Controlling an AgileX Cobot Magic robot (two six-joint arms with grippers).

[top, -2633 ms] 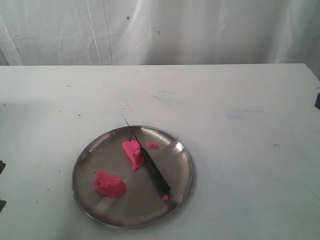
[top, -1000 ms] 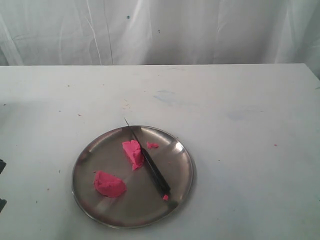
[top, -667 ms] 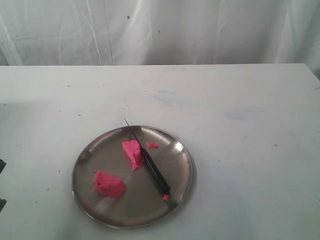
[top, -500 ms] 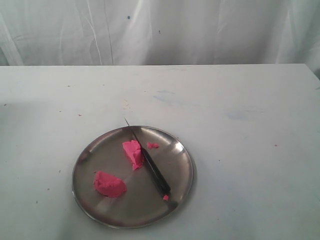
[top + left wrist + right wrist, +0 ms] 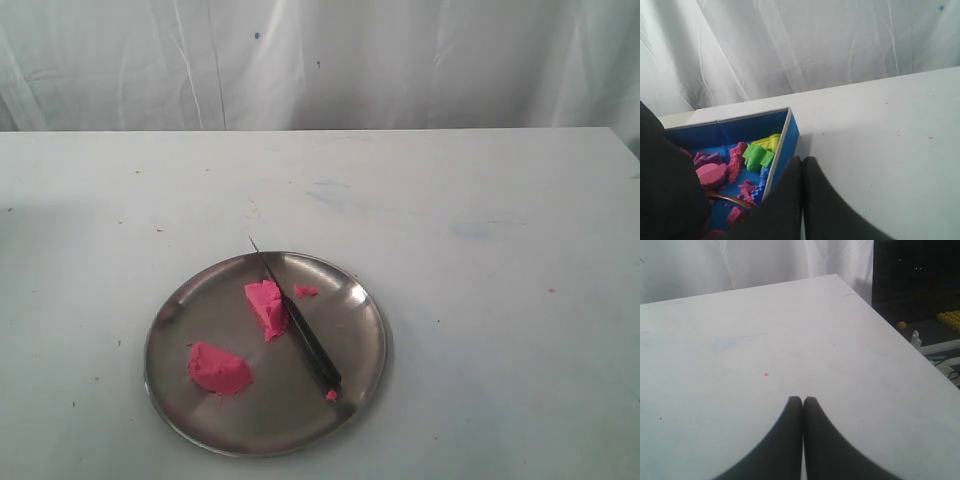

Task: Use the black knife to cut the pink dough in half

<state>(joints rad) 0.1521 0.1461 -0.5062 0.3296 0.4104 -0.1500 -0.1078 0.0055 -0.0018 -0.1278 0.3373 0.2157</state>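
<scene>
Where the matte white counter (image 5: 480, 260) comes nearest, a round, shiny steel plate (image 5: 170, 330) sits left of centre. On it the pink dough (image 5: 218, 369) lies in two soft, matte chunks. One is a rounded wedge at the near left. The other is a blockier piece (image 5: 266, 305) farther in, touching the slim black knife (image 5: 305, 340), which lies slantwise with its point over the far rim. Two pink crumbs (image 5: 305, 291) lie by blade and handle. Dough and knife lie as before, but the dark arm parts at the left edge have gone. The left tool (image 5: 802, 165) and right tool (image 5: 803, 402) are both clenched on nothing, the left near a blue box (image 5: 785, 140) of coloured dough. Creased white cloth (image 5: 400, 60) hangs at the far side.
</scene>
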